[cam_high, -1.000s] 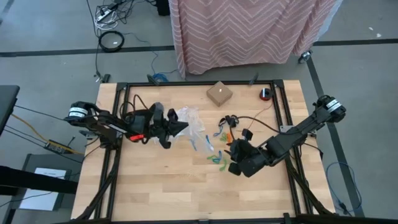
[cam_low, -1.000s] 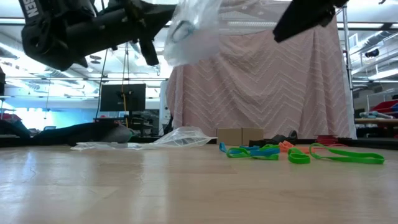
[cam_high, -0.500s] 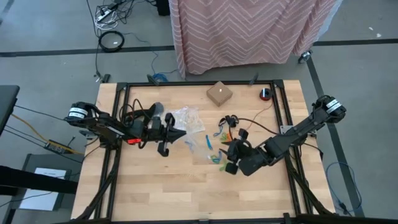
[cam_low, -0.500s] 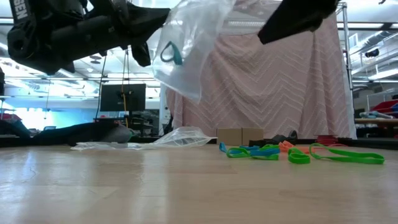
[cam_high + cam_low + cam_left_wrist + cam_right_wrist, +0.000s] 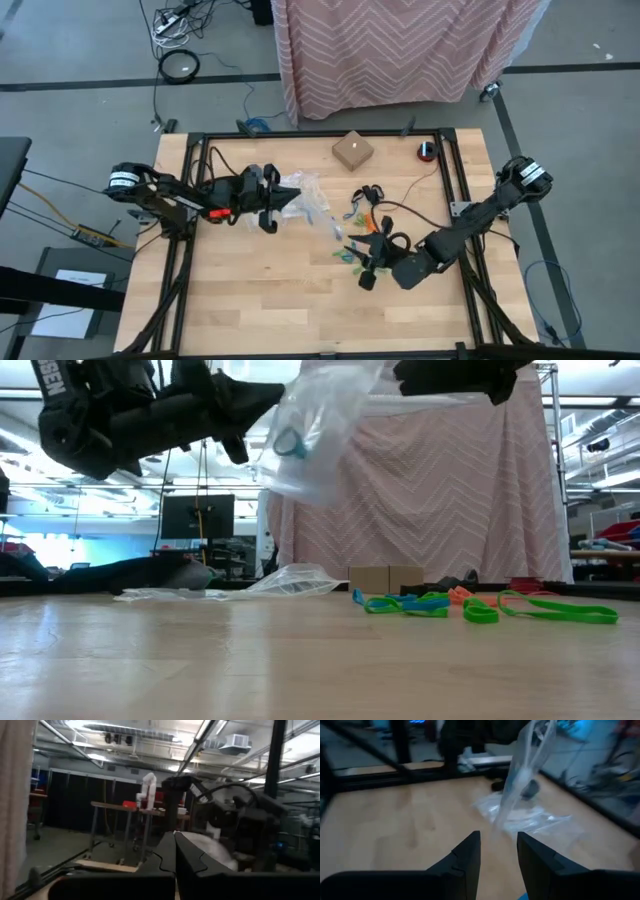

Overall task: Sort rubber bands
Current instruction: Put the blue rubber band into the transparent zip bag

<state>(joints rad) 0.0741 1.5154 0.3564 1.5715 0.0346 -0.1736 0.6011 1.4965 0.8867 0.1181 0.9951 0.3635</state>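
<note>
Several rubber bands (image 5: 352,254) look floppy, and we'd pinch a clear bag with the parted right gripper (image 5: 366,272) while the left gripper (image 5: 287,205) clamps it

The high view looks straight down from far above, taking in the whole worktop (image 5: 250,300) and the floor around it; the low view sits at worktop level, close to the wood, facing the pink curtain (image 5: 450,490); each wrist view looks forward past its own fingers; high, low and right wrist views share the lifted clear bag (image 5: 320,430).
</note>
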